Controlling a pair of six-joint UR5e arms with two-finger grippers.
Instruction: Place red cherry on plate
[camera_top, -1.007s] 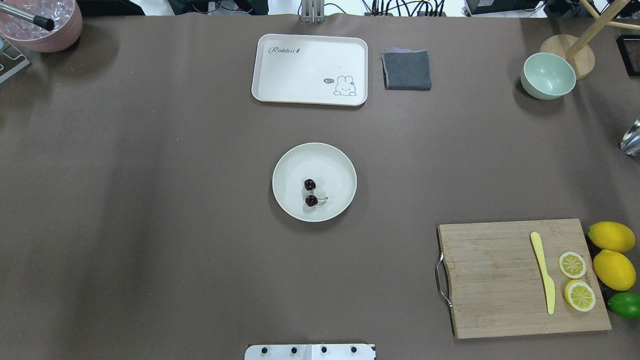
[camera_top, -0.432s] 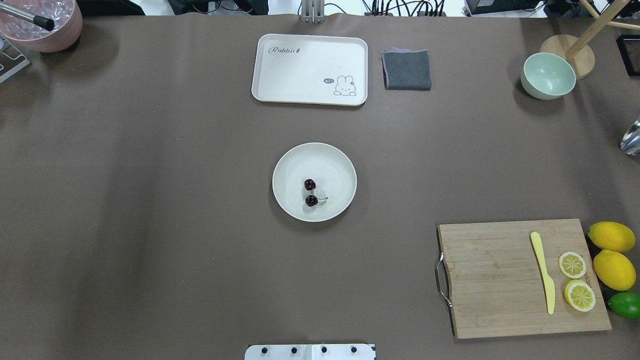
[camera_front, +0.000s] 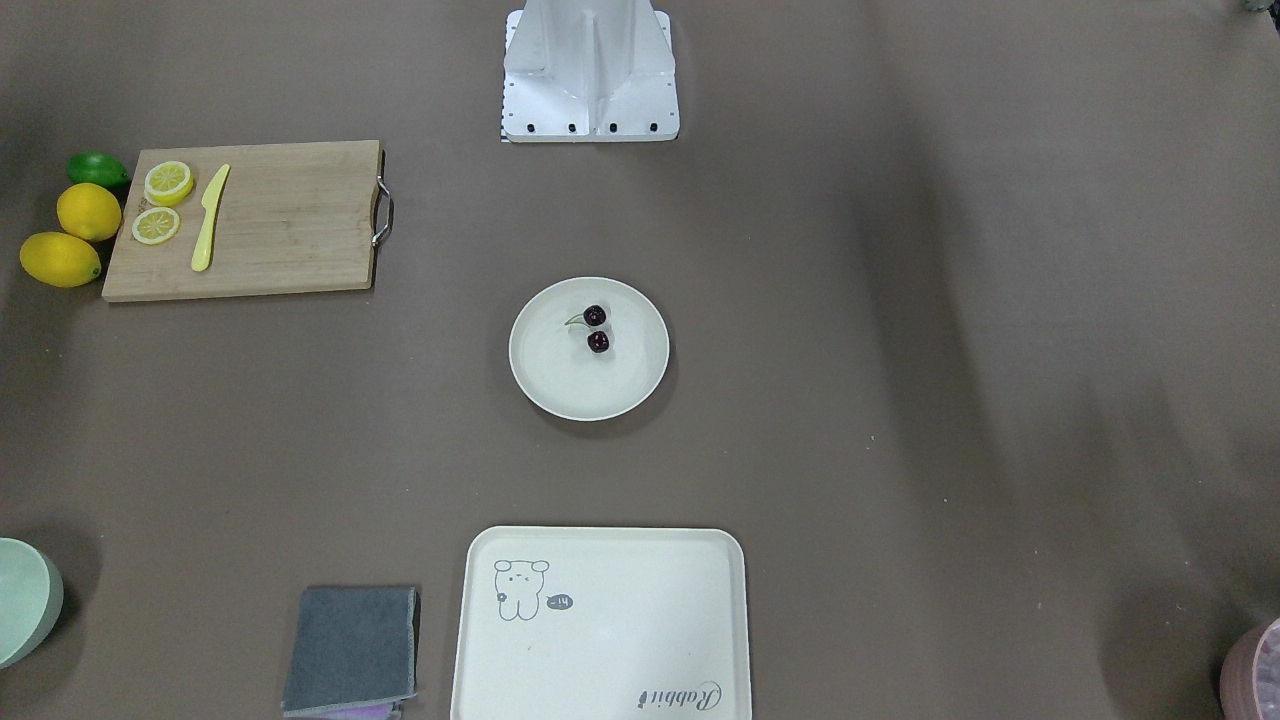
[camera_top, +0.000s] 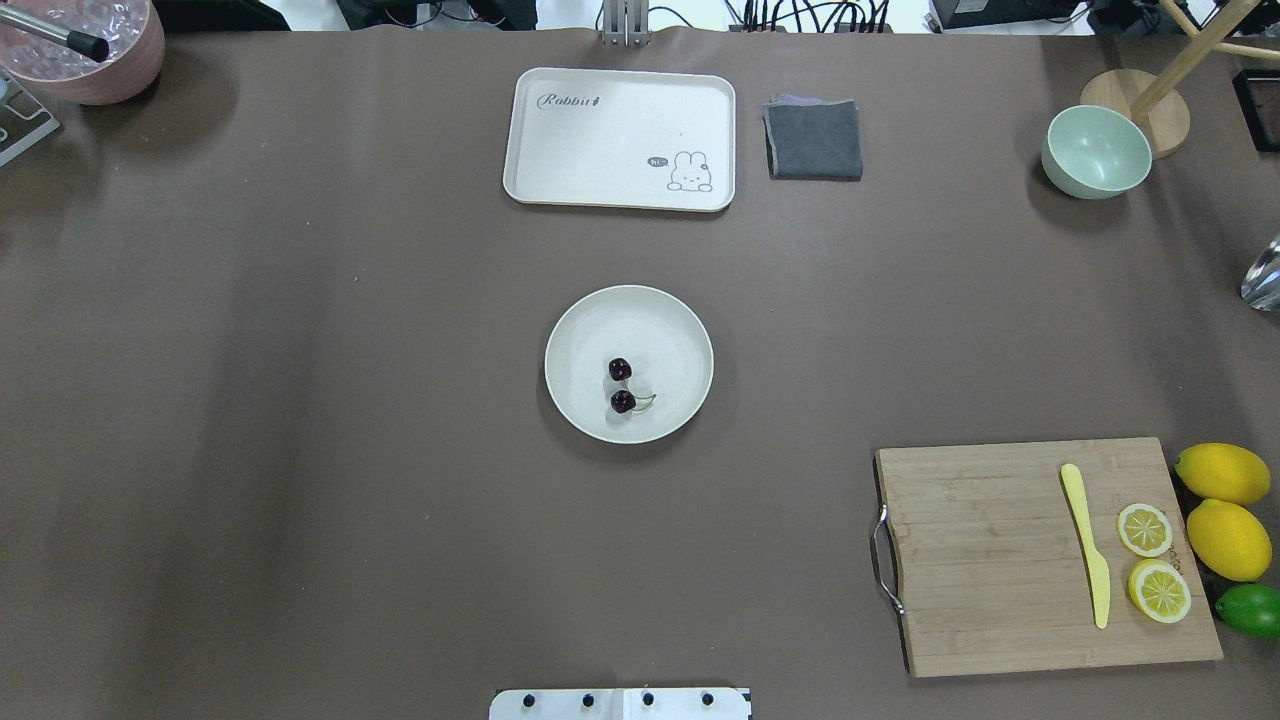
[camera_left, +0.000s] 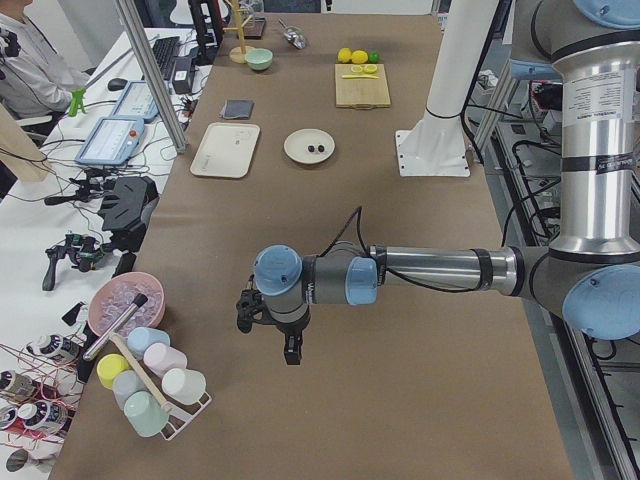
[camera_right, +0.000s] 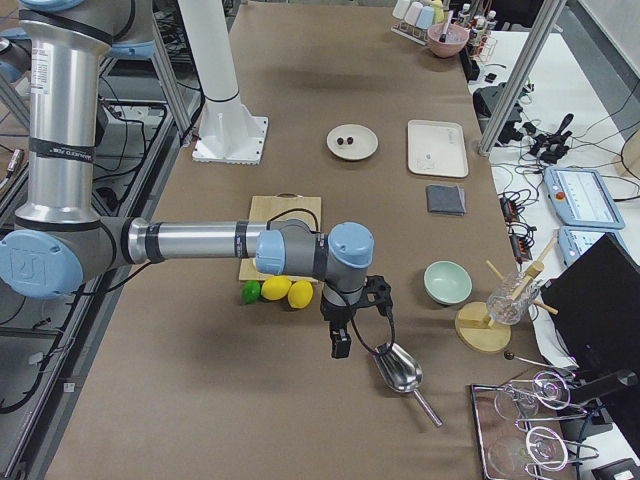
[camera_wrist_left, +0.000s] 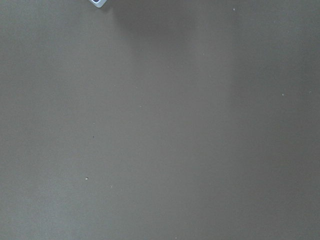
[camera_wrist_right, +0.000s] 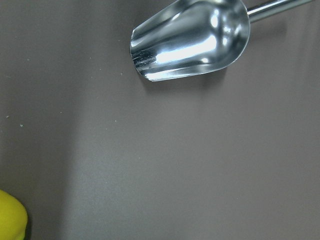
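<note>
Plate at mid-table holds the red cherry, both fruits resting near its centre. Left gripper hangs over bare table, and right gripper hangs just beside a metal scoop. I cannot tell whether either gripper's fingers are apart or together.

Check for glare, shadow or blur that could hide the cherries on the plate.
Overhead exterior: even light, the red cherry sharp against the plate. Exterior front-facing: equally clear, with broad soft shadow bands on the tablecloth at the view's right. Right wrist-mounted: strong glare on the metal scoop. Left wrist-mounted: featureless tablecloth, focus hard to judge.
</note>
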